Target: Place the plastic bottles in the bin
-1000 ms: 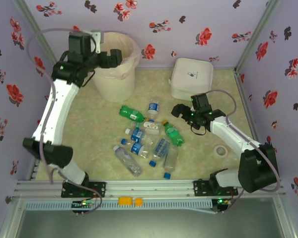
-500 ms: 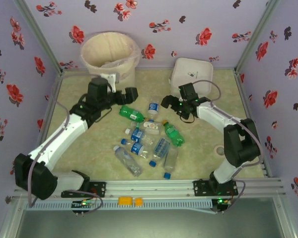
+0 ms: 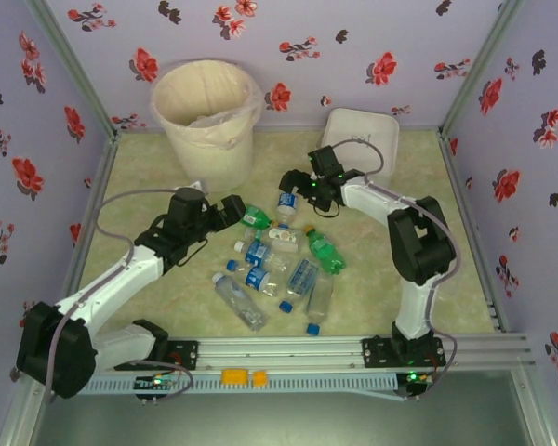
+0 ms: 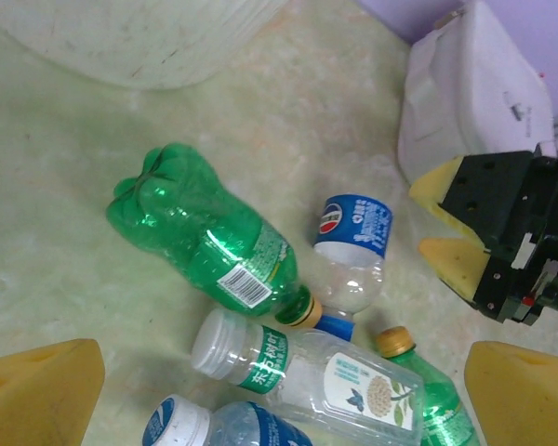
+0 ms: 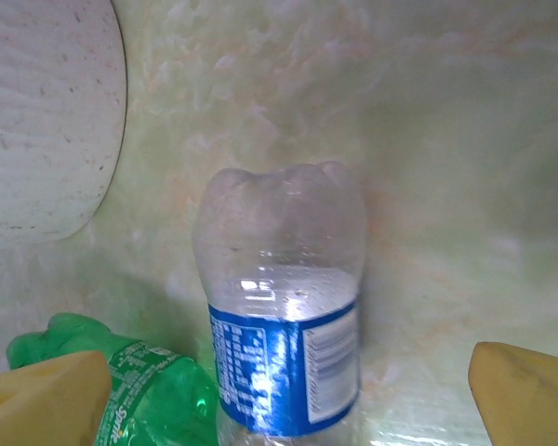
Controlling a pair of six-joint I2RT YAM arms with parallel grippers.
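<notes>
Several crushed plastic bottles [image 3: 277, 265] lie in a heap mid-table, clear ones with blue labels and green ones. The cream-white bin [image 3: 210, 153] with its pinkish bag stands at the back left. My left gripper [image 3: 232, 212] is open, well above the table near a green bottle [image 3: 254, 217]. Its wrist view has that green bottle [image 4: 205, 237], a blue-labelled clear bottle [image 4: 353, 246] and a green-labelled clear one [image 4: 307, 367] ahead of the open left gripper [image 4: 284, 409]. My right gripper [image 3: 293, 182] is open behind a blue-labelled bottle [image 3: 286, 204], which lies between its fingers [image 5: 284, 307].
A flat white lidded box [image 3: 358, 144] sits at the back right. A small tape ring [image 3: 412, 281] lies near the right wall. Flowered walls close in three sides. In the left wrist view the right gripper [image 4: 442, 223] hangs close over the same bottles.
The left arm has come down from the bin's rim toward the green bottle at the heap's edge. The right arm has swung left and back toward the blue-labelled bottle. Both grippers stayed open.
</notes>
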